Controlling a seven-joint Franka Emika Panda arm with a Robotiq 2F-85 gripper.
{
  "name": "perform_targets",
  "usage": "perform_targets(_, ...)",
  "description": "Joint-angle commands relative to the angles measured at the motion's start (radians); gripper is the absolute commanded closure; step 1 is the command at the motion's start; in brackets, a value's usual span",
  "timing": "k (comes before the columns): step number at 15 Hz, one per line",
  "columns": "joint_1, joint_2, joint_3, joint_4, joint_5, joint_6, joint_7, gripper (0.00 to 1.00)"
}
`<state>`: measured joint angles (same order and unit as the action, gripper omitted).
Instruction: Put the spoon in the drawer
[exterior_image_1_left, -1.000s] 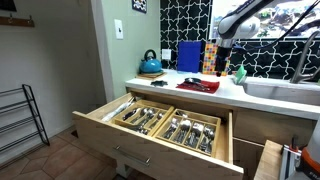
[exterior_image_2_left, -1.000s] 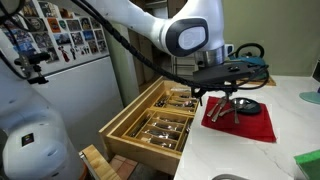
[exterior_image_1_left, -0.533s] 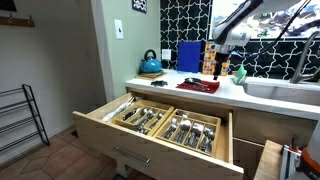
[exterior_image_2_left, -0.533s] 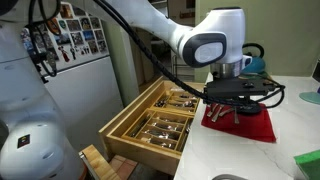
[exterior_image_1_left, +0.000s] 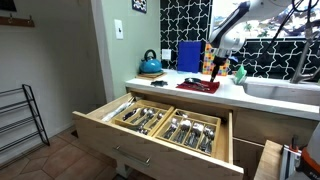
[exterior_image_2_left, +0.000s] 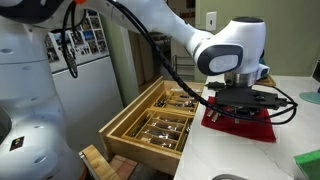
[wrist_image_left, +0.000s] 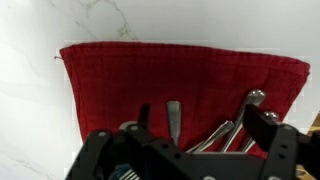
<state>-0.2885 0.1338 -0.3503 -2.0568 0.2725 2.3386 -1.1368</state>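
Observation:
Several slim metal utensils (wrist_image_left: 225, 133) lie on a red mat (wrist_image_left: 110, 90) on the white counter. I cannot tell which one is the spoon; mostly handles show in the wrist view. My gripper (wrist_image_left: 207, 130) is open just above them, with a finger on either side of the middle handles. In both exterior views the gripper (exterior_image_1_left: 215, 70) (exterior_image_2_left: 238, 104) hangs low over the mat (exterior_image_1_left: 197, 86) (exterior_image_2_left: 252, 126). The pale wood drawer (exterior_image_1_left: 150, 143) (exterior_image_2_left: 122, 136) stands pulled open below the counter, its divided compartments full of cutlery.
A blue kettle (exterior_image_1_left: 150, 65), a blue board (exterior_image_1_left: 189, 56) and a colourful patterned board stand at the back of the counter. A sink (exterior_image_1_left: 285, 90) is beside the mat. A fridge with photos (exterior_image_2_left: 85, 60) stands past the drawer.
My gripper has come down over the red mat and shifted along the counter, closer to the utensils. The drawer and utensils have not moved.

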Motion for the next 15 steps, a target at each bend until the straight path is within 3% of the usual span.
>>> perform_targets(1,-0.047,0.051,0.048,0.044,0.062,0.024,0.001,0.12)
perform_targets(3,-0.06,0.069,0.068,0.063,0.086,0.036,-0.005,0.22)
perform_targets(4,-0.066,0.078,0.077,0.075,0.098,0.033,-0.009,0.33)
perform_targets(5,-0.07,0.086,0.085,0.082,0.101,0.037,-0.007,0.32)
perform_targets(7,-0.077,0.1,0.1,0.097,0.104,0.042,-0.011,0.49)
perform_targets(8,-0.081,0.107,0.107,0.101,0.106,0.043,-0.014,0.54)
perform_targets(15,-0.109,0.152,0.142,0.143,0.11,0.031,-0.01,0.54)
